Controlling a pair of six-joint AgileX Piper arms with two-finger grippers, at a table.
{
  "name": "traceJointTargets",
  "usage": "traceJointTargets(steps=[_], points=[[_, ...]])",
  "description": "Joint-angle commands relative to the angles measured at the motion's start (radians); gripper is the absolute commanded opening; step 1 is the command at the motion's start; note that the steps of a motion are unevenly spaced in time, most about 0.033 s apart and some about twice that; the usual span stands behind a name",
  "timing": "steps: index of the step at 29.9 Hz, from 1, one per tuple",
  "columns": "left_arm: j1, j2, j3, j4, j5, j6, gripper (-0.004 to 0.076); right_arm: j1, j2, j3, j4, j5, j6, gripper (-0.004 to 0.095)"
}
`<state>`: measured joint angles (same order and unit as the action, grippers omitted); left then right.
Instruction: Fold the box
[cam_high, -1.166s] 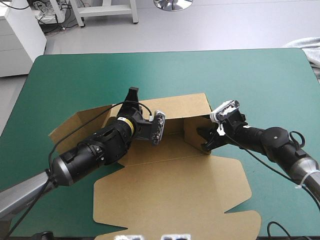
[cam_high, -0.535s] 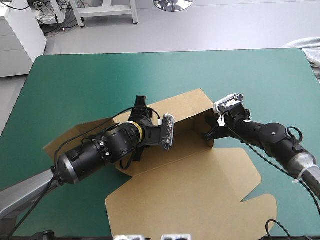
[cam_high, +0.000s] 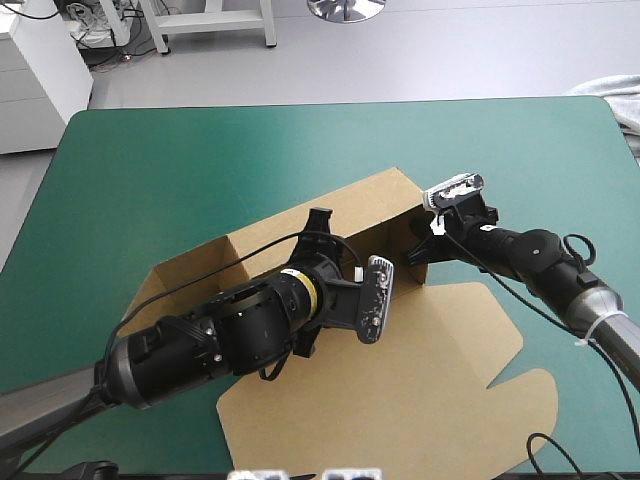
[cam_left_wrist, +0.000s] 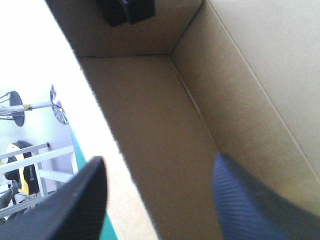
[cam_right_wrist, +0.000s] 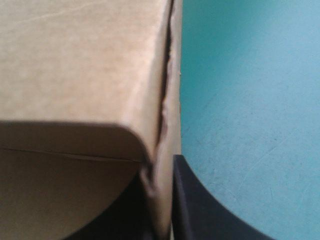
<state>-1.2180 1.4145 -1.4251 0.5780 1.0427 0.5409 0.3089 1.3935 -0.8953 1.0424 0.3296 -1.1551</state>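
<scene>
The tabletop (cam_high: 150, 150) wears a teal-green cover (cam_right_wrist: 250, 100) with rounded far corners, and only a strip along its far edge shows as one plain green stretch from side to side. In the right wrist view the cover carries a few faint pale scuff lines. At the far right corner a pale grey-white bundle (cam_high: 612, 95) lies at the tabletop's edge, probably a cloth, though only a part of it shows. Beyond the far edge is a grey floor (cam_high: 450, 50), with a white cabinet (cam_high: 35, 70) off the far left corner, white frame legs (cam_high: 210, 25) and a round chrome base (cam_high: 345, 8).
</scene>
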Motion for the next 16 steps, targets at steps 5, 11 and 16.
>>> traceJointTargets(steps=[5, 11, 16], points=[[0.103, -0.054, -0.168, -0.050, -0.015, -0.001, 0.0015, 0.004, -0.032, -0.039, 0.003, 0.034, -0.026, -0.0019], [0.526, -0.052, -0.281, -0.476, 0.065, 0.070, 0.0015, 0.004, -0.036, -0.043, -0.025, 0.080, -0.057, -0.0019], [0.910, -0.063, -0.306, -0.744, 0.166, 0.056, 0.0010, -0.005, -0.036, -0.121, -0.068, 0.193, -0.033, -0.0019]])
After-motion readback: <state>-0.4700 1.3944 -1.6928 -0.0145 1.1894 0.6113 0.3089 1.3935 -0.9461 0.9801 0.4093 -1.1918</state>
